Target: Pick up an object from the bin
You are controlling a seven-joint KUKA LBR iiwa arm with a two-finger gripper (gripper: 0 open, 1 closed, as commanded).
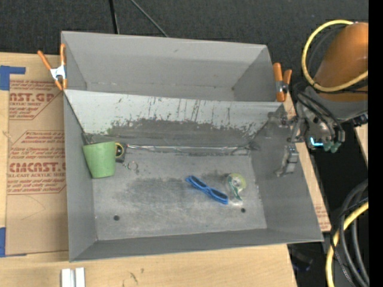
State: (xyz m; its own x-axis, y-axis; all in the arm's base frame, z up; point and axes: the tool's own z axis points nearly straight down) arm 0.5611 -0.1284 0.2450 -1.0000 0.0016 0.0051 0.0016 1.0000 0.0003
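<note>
- Presumably the tool (290, 157) is poised by the right wall of the bin (179, 58) so that a descent can be chosen freely. Whether it is apart or together cannot be told, and nothing is seen held in it.
- Loose things are gathered on the flat floor, likely shed there by the sloped walls.
- A blue plastic piece (208, 190) and a pale round thing (236, 184) just beside it are found nearest, left of the tool and lower in the view. A green cup (100, 159) is lodged well apart, against the left wall.
</note>
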